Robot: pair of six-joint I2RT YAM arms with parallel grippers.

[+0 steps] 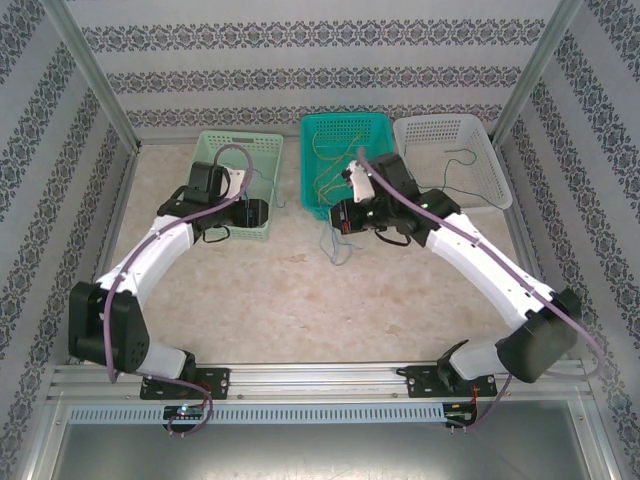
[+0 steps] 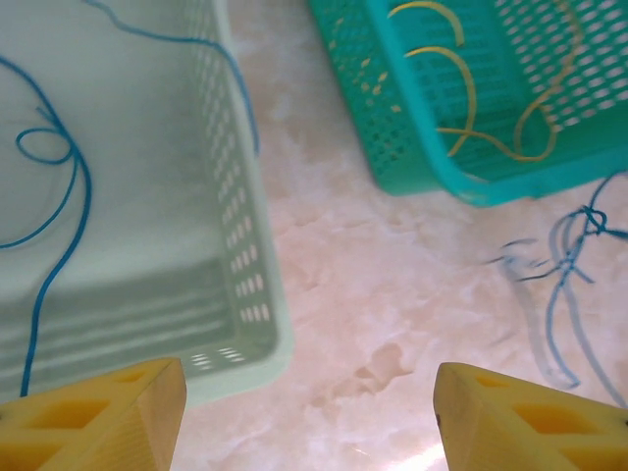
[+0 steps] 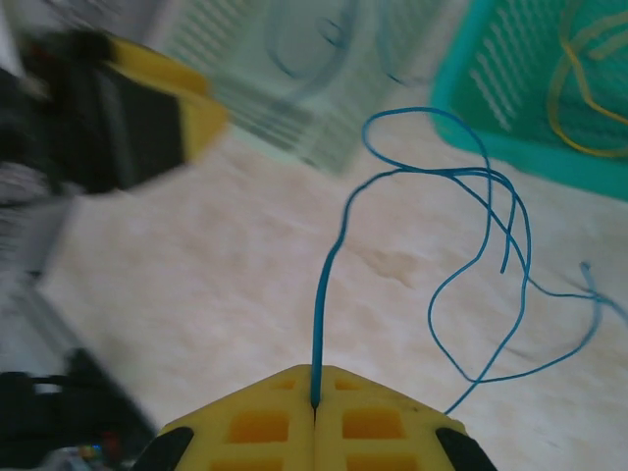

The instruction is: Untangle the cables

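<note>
Pale green basket, left of the teal basket: one blue cable lies loose inside, with a small loop in it. The left tool hovers at that basket's near corner, on the side toward the teal basket. Its fingers are partly open and nothing is held.

Desk, just in front of the teal basket's near edge: the blue tangle is seen as several crossed strands, with a knot-like bunch close to the basket edge. The right tool is clenched on one strand of it, and the rest fans out in loops toward the teal basket.

Inside the teal basket: yellow cables, curled and untouched.

White basket, right of the teal basket: a thin dark cable is visible, too small to read further.

Step judged in hand: the held strand is to be drawn out of the tangle.
- It should be pulled slowly and low, away from the teal basket — a fast pull would likely tighten the bunch.
- The remaining loops would be best pinned by the left tool beside the bunch, not on it.
- The strand should be kept off the perforated basket walls — a likely snag.
- Whether the grip is at an end or mid-length cannot be told, so a re-grip nearer an end may be needed.
</note>
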